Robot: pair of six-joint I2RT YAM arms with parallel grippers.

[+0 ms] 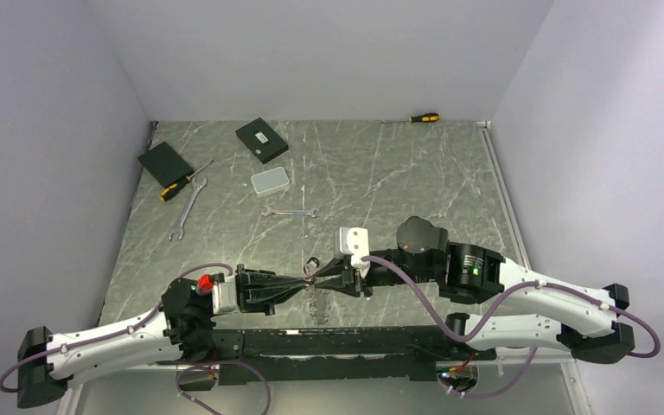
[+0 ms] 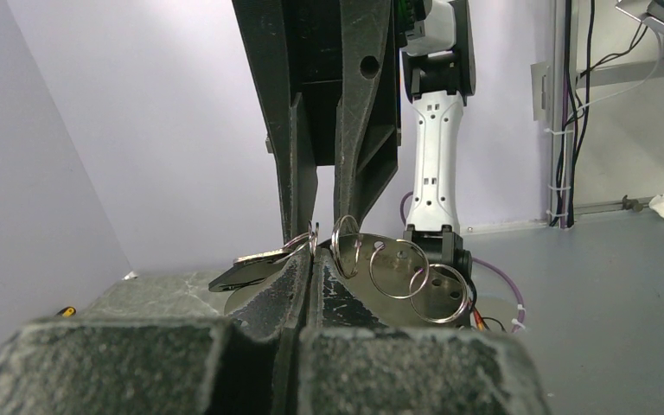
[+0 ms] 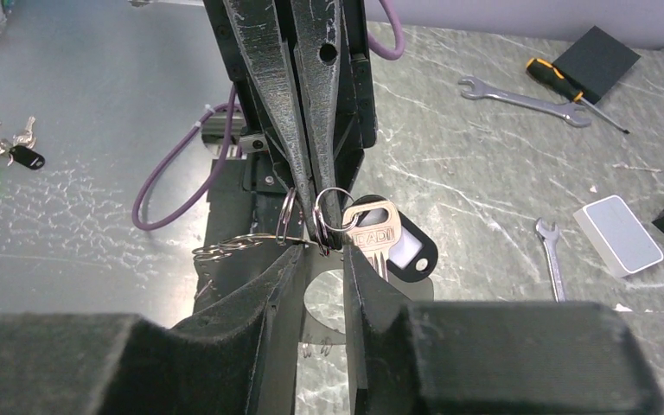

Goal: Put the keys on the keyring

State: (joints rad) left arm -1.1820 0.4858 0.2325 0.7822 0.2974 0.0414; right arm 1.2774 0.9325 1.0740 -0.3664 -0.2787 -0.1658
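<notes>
— Grippers first: how do they stand?
— Left gripper and right gripper meet tip to tip above the near part of the table, between the two arms.
— Is the left claw closed?
— Yes. Its fingers are pressed together and they pinch one ring of the keyring. Other linked rings trail out to the side.
— And the right claw?
— Its fingers stand narrow, with a small gap. A ring sits just at this gap, but I cannot tell if they really clamp it.
— Where is the key?
— One key with pale metal blade hangs at a ring just beside the right fingertips, together with a black tag.
— What lies further on the table?
— A small wrench and a bigger wrench, well apart from both claws.
</notes>
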